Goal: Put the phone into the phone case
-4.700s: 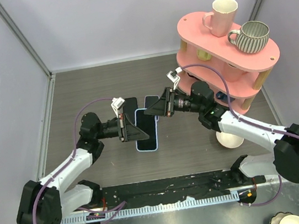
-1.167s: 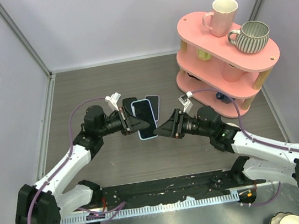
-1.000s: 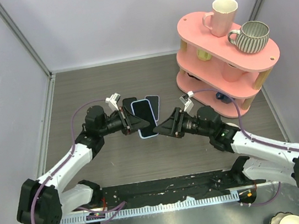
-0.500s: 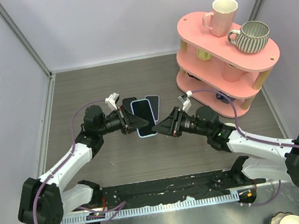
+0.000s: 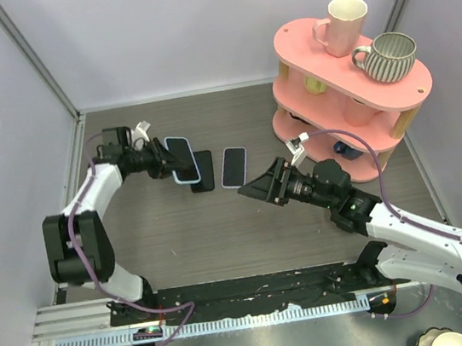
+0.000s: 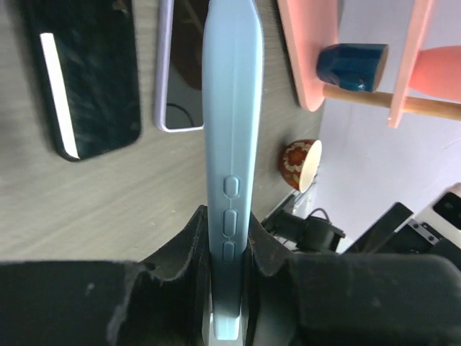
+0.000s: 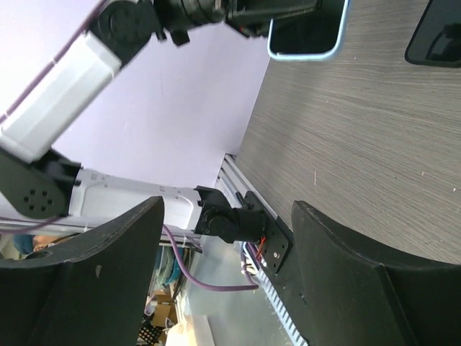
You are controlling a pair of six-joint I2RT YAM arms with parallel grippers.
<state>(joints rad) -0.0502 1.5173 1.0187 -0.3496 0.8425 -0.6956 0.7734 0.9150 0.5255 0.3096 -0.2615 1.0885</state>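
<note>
My left gripper (image 5: 166,158) is shut on the light blue phone case (image 5: 182,160) and holds it above the table at the back left. In the left wrist view the case (image 6: 230,144) stands edge-on between my jaws (image 6: 229,220). A black phone (image 5: 201,170) lies flat on the table just right of the case, and a lilac-edged phone (image 5: 234,166) lies further right. Both show in the left wrist view, the black phone (image 6: 90,79) and the lilac-edged phone (image 6: 176,72). My right gripper (image 5: 245,190) is open and empty, just below and right of the lilac-edged phone. Its view (image 7: 227,209) shows the case (image 7: 306,32) far off.
A pink three-tier shelf (image 5: 345,62) stands at the back right with a cream mug (image 5: 341,24) and a ribbed grey mug (image 5: 388,56) on top. A blue cup (image 6: 351,66) sits on its lowest tier and a small red bowl (image 6: 300,162) on the table. Walls close the left and back.
My left arm has swung from the table's middle to the back left, carrying the case with it. The two phones now lie uncovered. My right gripper has opened wider in about the same place.
</note>
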